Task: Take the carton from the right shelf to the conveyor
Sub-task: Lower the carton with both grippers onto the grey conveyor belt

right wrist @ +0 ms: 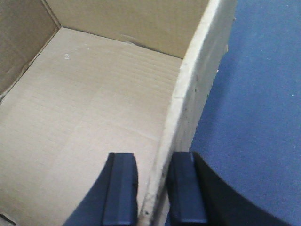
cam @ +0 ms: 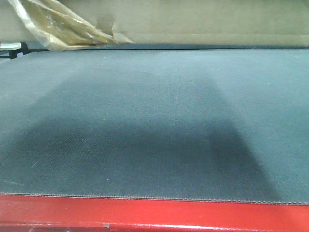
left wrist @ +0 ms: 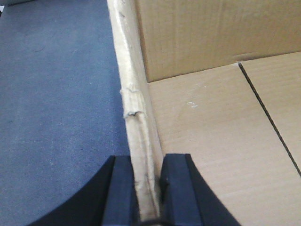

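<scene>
The carton (cam: 193, 21), plain brown cardboard with a wad of yellowish tape (cam: 58, 26) at its left corner, fills the top of the front view at the far side of the conveyor (cam: 154, 121). A broad shadow lies on the belt in front of it. In the left wrist view my left gripper (left wrist: 148, 157) is shut on the carton's left wall (left wrist: 134, 94), one black finger on each side. My right gripper (right wrist: 151, 154) straddles the right wall (right wrist: 188, 103), which leans between its closed fingers. The carton's open inside (right wrist: 94, 94) shows bare. The right shelf is out of view.
The conveyor's red rim (cam: 154, 212) runs along the near edge in the front view. Dark belt lies outside the carton on the left (left wrist: 56, 94) and on the right (right wrist: 254, 94). A small white and black piece (cam: 12, 48) shows at the belt's far left.
</scene>
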Action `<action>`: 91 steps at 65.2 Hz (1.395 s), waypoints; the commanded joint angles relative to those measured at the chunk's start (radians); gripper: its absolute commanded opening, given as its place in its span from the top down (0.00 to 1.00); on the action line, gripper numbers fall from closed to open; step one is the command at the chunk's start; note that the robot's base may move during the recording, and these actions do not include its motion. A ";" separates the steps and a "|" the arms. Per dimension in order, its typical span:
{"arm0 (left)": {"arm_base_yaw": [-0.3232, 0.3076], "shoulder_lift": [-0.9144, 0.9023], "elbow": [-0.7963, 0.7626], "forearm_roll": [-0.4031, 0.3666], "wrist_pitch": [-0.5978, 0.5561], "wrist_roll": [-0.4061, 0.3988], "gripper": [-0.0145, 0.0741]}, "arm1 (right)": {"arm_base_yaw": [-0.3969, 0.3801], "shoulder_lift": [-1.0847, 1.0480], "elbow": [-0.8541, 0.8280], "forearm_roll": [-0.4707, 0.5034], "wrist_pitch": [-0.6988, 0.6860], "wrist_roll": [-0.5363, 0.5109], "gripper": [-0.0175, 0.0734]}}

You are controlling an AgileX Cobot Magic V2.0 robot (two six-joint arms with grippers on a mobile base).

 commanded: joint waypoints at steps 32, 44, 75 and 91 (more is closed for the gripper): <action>0.011 -0.013 -0.003 0.108 -0.029 0.018 0.85 | -0.005 -0.021 -0.008 -0.018 -0.038 -0.033 0.88; 0.011 0.015 -0.003 -0.078 -0.184 0.018 0.85 | -0.014 0.008 -0.017 -0.022 -0.067 -0.033 0.88; 0.146 0.318 -0.003 -0.181 -0.328 -0.008 0.85 | -0.034 0.313 -0.027 -0.084 -0.250 -0.033 0.88; 0.191 0.406 -0.003 -0.174 -0.388 -0.008 0.85 | -0.075 0.429 -0.027 -0.095 -0.295 -0.033 0.88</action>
